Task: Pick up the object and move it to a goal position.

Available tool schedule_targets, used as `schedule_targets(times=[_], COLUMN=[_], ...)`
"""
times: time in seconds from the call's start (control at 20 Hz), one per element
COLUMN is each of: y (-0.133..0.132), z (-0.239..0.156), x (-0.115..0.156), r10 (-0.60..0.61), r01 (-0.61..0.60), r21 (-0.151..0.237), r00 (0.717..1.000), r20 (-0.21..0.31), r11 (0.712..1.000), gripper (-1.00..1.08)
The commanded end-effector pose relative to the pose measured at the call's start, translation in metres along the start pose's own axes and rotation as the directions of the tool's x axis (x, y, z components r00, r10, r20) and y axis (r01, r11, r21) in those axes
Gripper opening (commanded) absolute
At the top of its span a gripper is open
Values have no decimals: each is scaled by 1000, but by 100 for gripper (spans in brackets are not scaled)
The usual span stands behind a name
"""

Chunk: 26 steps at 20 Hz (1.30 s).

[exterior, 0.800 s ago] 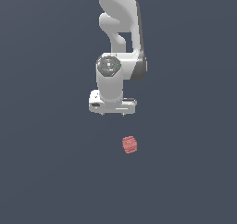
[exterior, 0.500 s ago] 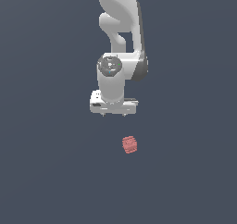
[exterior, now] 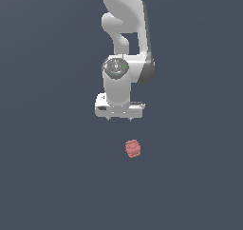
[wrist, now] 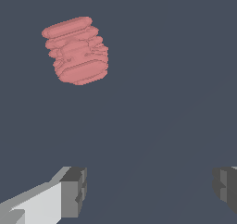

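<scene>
Pincer (exterior: 118,119) spread wide, above object (exterior: 133,148)

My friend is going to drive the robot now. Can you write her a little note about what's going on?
Gripper: open and holding nothing, its two fingers spread wide apart.
Red lump: lying on the dark floor, apart from the gripper. In the exterior view it sits below the gripper and a bit to the exterior view's right. In the wrist view it is not between the fingers.
Done: nothing is picked up.
Left: line the gripper up over the lump, go down, close on it, lift it, and carry it to the goal. No goal marker shows in either view.
</scene>
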<state>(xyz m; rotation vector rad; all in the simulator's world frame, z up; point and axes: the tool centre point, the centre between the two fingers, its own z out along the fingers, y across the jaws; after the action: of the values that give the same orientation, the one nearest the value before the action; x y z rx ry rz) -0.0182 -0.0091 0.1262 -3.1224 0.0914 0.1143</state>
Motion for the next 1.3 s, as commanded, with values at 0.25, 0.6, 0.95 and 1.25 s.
schedule_targets(times=[0.25,0.6,0.95,1.25], y=[-2,-7,-15,-22], z=[1,3,7,10], x=[6,17,32,46], r10=[59,179,346,485], r01=[-59,-179,-346,-484], r21=[1,4,9,14], r00=[998,984,938,875], r20=[-3,-8,-14,-20], r11=[998,984,938,875], gripper=[100,100,100,100])
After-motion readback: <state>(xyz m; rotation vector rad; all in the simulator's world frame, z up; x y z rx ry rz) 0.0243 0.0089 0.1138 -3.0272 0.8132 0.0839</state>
